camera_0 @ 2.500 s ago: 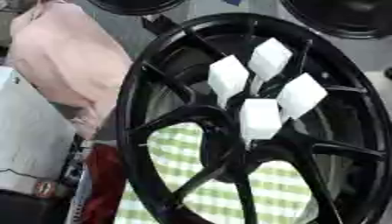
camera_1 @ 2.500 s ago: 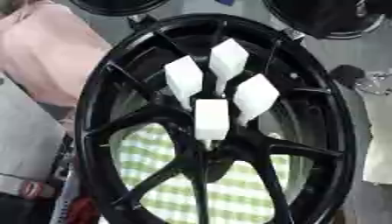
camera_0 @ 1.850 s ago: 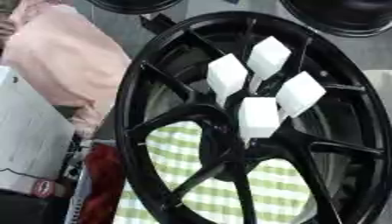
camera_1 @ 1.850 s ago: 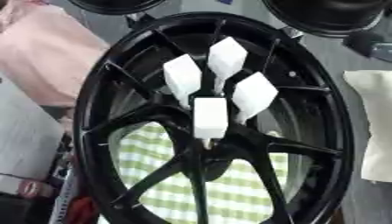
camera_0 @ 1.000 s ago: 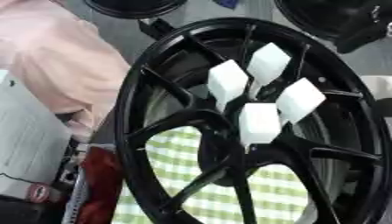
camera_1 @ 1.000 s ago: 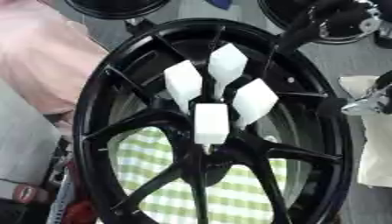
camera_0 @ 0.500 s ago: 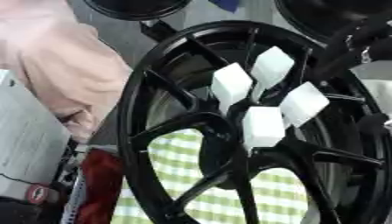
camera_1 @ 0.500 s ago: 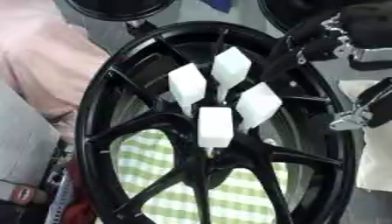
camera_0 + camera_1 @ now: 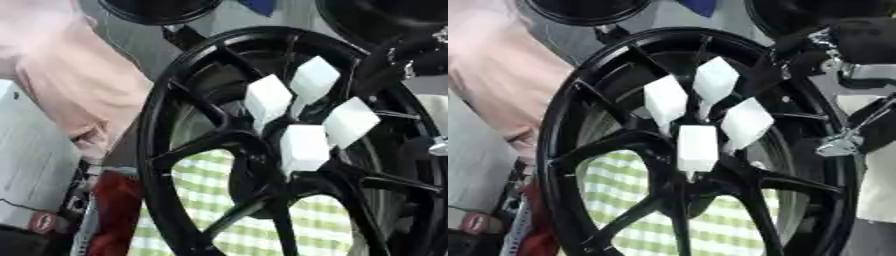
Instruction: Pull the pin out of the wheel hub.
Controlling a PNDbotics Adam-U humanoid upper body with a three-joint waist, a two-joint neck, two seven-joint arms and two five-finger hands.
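A black spoked wheel hub (image 9: 551, 150) lies flat and fills both eye views. Several white block-shaped pins cluster at its centre: the lowest pin (image 9: 697, 146) sits on the hub middle, with others (image 9: 666, 100) (image 9: 715, 80) (image 9: 747, 122) fanned above it. My right hand (image 9: 796, 47) comes in from the upper right, dark against the rim, just right of the top pins and apart from them. Its silver-jointed forearm (image 9: 846, 67) trails behind. The hand blends into the black spokes. My left hand shows in neither view.
A green-and-white checked cloth (image 9: 623, 192) shows through the lower spokes. Pink fabric (image 9: 79, 85) fills the left side beside the rim. Other black wheels (image 9: 588, 10) (image 9: 385, 15) stand at the top. A red object (image 9: 114, 210) sits at the lower left, white cloth (image 9: 877, 185) at the right.
My right arm has come in from the upper right and moved down-left onto the rim's upper right. The pins and wheel have not moved; the camera has shifted slightly.
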